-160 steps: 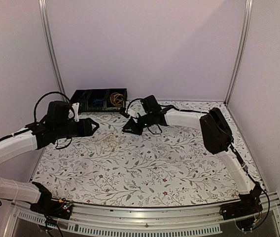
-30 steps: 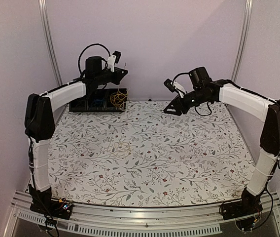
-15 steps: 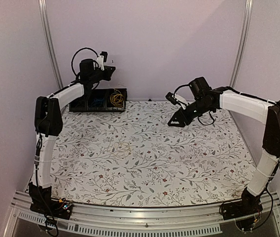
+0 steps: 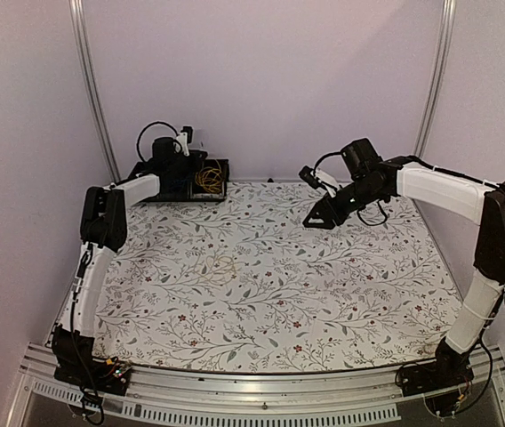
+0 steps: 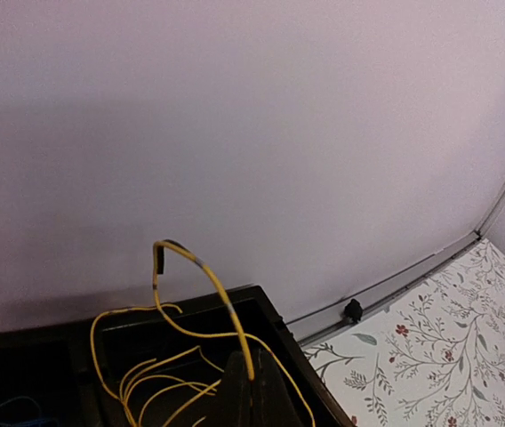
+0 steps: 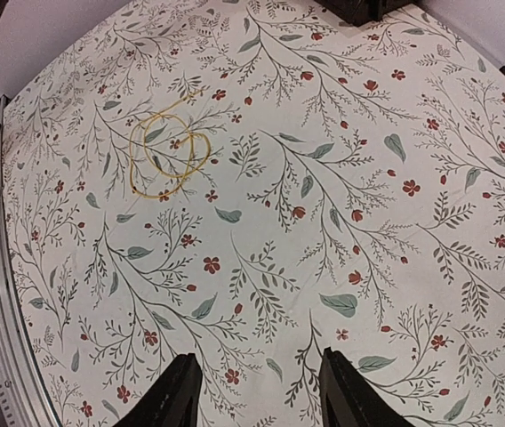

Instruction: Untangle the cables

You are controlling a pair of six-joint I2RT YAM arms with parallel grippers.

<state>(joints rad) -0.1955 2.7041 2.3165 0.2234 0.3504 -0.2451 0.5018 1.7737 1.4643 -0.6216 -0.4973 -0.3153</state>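
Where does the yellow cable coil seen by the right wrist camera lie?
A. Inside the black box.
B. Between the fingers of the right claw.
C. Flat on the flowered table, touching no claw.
C: the yellow coil lies flat on the flowered table, while the right claw hangs open, apart from it and holding nothing.

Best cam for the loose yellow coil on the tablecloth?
Right wrist: the yellow coil lies whole, loops distinct. Top external shows it small and faint. Left wrist misses it, showing only another yellow wire at the bin.
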